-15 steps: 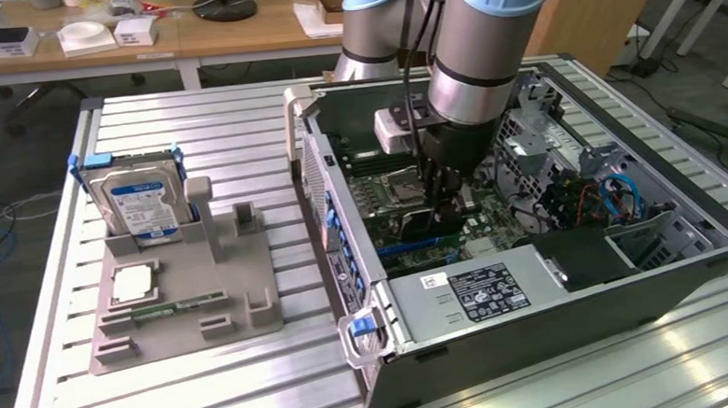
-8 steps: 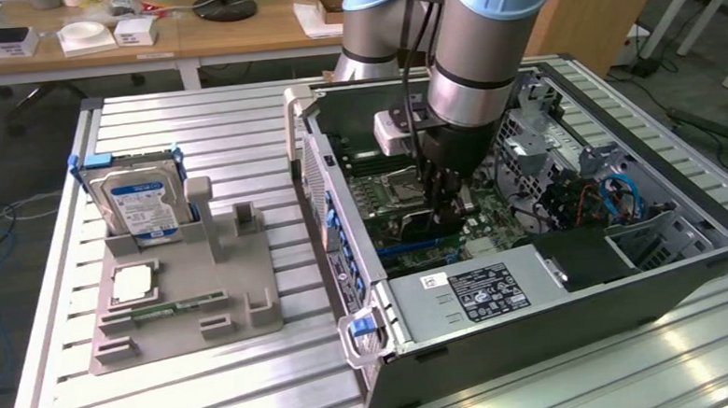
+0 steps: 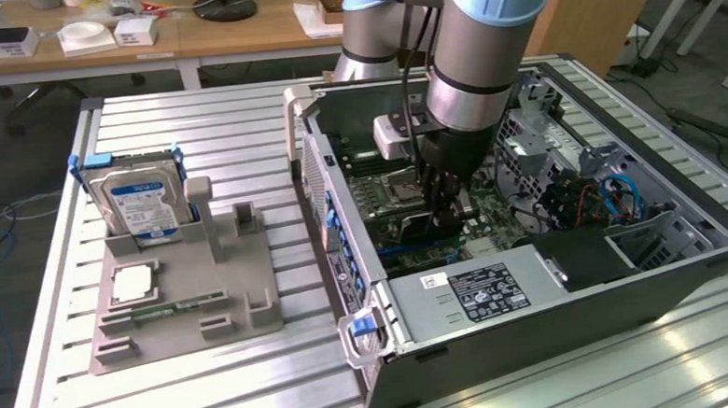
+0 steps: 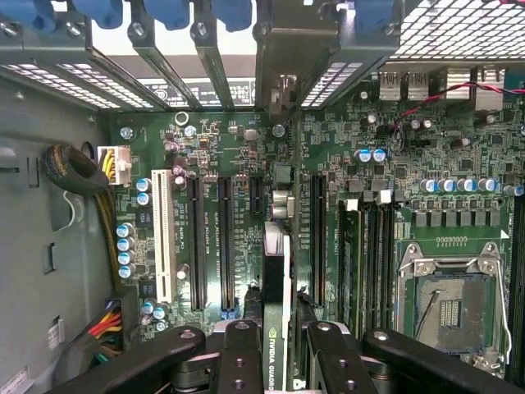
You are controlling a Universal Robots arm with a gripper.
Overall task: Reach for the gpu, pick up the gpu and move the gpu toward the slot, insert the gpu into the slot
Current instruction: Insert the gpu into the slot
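Observation:
My gripper (image 3: 445, 220) is down inside the open computer case (image 3: 667, 272), over the green motherboard (image 4: 205, 148). It is shut on the gpu (image 4: 276, 287), a thin dark card seen edge-on with an NVIDIA label between the two black fingers (image 4: 238, 361). In the wrist view the gripper (image 4: 279, 349) holds the card upright, with its metal bracket end (image 4: 283, 57) against the case's rear slot openings. The card runs parallel to the long black expansion slots (image 4: 225, 246) and lies between them. The slot directly under the card is hidden by it.
A silver CPU socket (image 4: 447, 304) and memory slots (image 4: 369, 263) lie beside the card. Cable bundles (image 4: 78, 168) sit at the board's other side. Outside the case, a grey fixture (image 3: 182, 298) holds a blue-labelled hard drive (image 3: 140, 202) and a small silver chip (image 3: 134, 283).

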